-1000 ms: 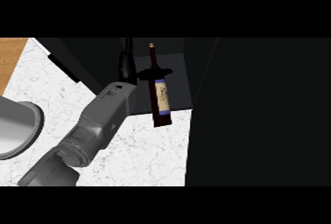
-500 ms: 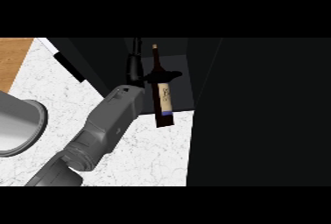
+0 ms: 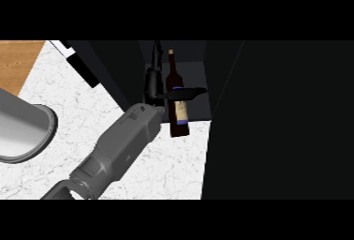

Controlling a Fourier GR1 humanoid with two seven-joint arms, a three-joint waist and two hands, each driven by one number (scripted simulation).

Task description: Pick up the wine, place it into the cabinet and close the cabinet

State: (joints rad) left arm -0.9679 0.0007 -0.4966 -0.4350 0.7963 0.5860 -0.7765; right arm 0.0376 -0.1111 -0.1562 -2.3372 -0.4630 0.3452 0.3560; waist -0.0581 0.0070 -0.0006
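Observation:
A dark wine bottle point(image 3: 179, 111) with a pale label and a blue band stands nearly upright at the mouth of the dark cabinet point(image 3: 194, 61). Its neck points into the opening and its base hangs over the cabinet's front edge above the counter. My left hand point(image 3: 153, 86) is at the bottle's shoulder, fingers stretched out along its left side and the thumb lying across its front. The grey forearm rises from the lower left. My right hand does not show.
A wide black cabinet door point(image 3: 290, 122) fills the right side of the view. A grey metal pot point(image 3: 21, 129) stands on the white marble counter point(image 3: 76, 101) at the left. A wooden surface point(image 3: 17, 61) shows at the upper left.
The bottle is still nearly upright and sits a little farther right at the cabinet's mouth. The pot has slid further into view from the left.

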